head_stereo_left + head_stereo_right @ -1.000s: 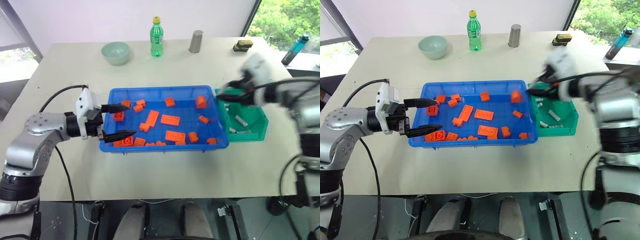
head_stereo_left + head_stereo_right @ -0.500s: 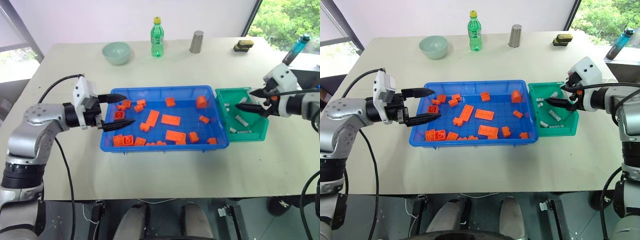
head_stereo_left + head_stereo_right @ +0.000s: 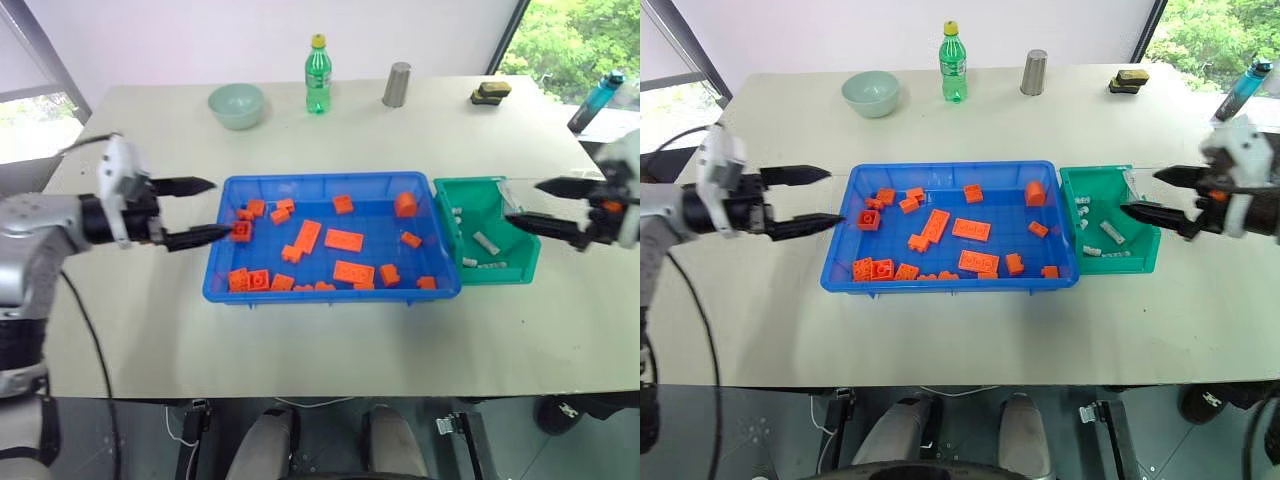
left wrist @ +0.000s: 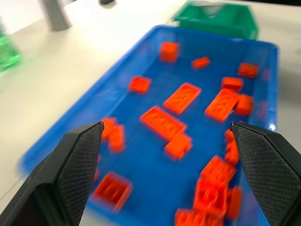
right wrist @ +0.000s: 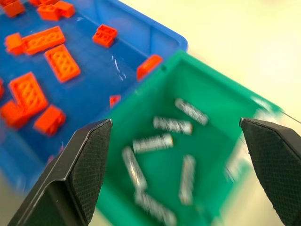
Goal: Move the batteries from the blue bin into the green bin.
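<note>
The blue bin (image 3: 320,179) lies mid-table with many orange bricks (image 3: 344,239) in it. The green bin (image 3: 495,274) stands against its right end, and several silver batteries (image 5: 153,142) lie on its floor. My left gripper (image 3: 220,208) is open and empty, with its fingertips at the blue bin's left rim. In the left wrist view the left gripper (image 4: 167,124) points along the blue bin toward the green one. My right gripper (image 3: 522,201) is open and empty at the green bin's right rim, pointing left over it. The right gripper (image 5: 175,121) looks down into that bin.
Along the table's far edge stand a pale green bowl (image 3: 237,105), a green bottle (image 3: 318,62), a metal cup (image 3: 396,84) and a small dark and yellow object (image 3: 490,92). A blue bottle (image 3: 600,98) stands beyond the right edge.
The right gripper has drawn back to the right, from over the green bin's left part to its right rim. The left gripper has pulled left, from over the blue bin to its rim.
</note>
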You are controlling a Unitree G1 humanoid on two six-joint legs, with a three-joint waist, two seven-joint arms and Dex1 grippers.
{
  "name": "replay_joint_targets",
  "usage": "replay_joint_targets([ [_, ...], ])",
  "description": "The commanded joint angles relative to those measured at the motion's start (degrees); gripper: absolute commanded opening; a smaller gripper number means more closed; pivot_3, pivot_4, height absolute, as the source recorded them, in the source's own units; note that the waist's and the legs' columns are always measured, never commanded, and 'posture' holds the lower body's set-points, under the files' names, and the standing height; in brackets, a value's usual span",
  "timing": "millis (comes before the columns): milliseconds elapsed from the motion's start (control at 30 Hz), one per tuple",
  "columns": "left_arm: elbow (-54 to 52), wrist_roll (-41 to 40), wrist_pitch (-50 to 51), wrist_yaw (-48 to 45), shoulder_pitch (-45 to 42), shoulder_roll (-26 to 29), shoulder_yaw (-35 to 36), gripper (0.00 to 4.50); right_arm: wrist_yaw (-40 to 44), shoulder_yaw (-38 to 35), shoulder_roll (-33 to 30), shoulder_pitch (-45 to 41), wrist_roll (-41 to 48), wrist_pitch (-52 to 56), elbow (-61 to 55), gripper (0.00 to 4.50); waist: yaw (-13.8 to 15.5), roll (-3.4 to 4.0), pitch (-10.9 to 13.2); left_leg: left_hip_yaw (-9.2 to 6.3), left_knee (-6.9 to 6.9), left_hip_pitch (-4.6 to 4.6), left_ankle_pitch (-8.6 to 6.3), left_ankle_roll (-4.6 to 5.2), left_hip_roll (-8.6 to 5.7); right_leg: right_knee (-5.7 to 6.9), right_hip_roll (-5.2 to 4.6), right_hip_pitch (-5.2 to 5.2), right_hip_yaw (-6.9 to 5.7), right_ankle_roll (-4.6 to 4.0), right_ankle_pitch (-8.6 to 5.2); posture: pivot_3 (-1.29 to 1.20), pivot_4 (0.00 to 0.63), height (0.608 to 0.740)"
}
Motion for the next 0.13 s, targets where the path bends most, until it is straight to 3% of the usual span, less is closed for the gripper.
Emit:
replay_joint_targets([
  [33, 1.0, -1.2, 0.2, -1.1, -0.3, 3.2, 4.9, 4.50, 5.5, -6.4, -2.2, 6.0, 0.3, -8.2, 4.1, 4.46, -0.1, 0.00, 0.0, 0.00, 0.03, 0.01, 0.00, 0.00, 0.01, 0.01, 0.01, 0.02, 0.00, 0.00, 0.00, 0.00, 0.150, 0.727],
  [133, 0.7, -1.6, 0.4, -2.5, 2.2, 5.1, 7.2, 4.50, 6.8, -8.9, -2.4, 9.6, 0.6, -11.1, 8.7, 4.46, -0.2, 0.00, 0.0, 0.03, 0.04, 0.01, -0.01, 0.01, 0.02, 0.03, 0.01, 0.01, 0.00, 0.00, 0.00, 0.00, 0.150, 0.727],
])
